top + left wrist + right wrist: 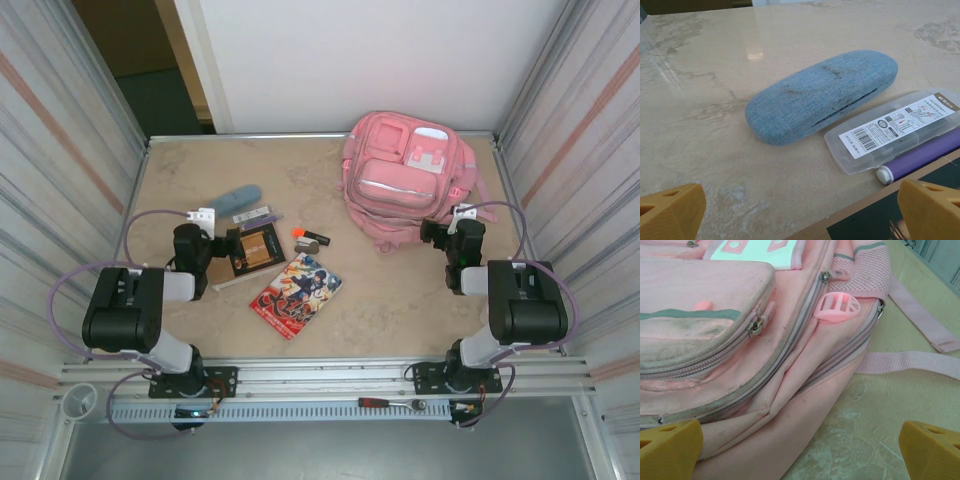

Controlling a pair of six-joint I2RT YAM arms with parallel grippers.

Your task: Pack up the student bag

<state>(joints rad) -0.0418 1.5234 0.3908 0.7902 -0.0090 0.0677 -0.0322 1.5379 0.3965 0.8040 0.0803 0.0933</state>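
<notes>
One pink student bag (405,185) is by far the biggest thing in the top view. It lies on its back at the far right of the worktop (180,185), close to the far right corner. Its long axis runs from the far edge toward the near edge, leaning a little. The end with the white-pink patch (427,157) points to the far edge. Zipped pockets face up, with a pale strip across the middle one. The right arm (463,243) ends just beside the bag's near right corner. The left arm (190,255) ends on the left half of the worktop beside a brown book (252,250), with a comic book (297,288) nearer the middle.

Two yellow left fingers (671,210) stand wide apart in the left wrist view with nothing between them. Beyond them lies a blue-grey fabric case (822,95), its long axis slanting. Just beside it are a clear plastic box (895,127) with a printed label and a purple tube (922,156).

Both right fingers (670,447) are likewise spread wide and hold nothing in the right wrist view. The bag lies just beyond them. Its pink fabric looks grubby along the zips, a grey strip (690,315) crosses the front pocket, and a pink plastic loop (837,307) hangs by a mesh side pocket (865,275). Pink straps (910,362) trail over the worktop to the right.
</notes>
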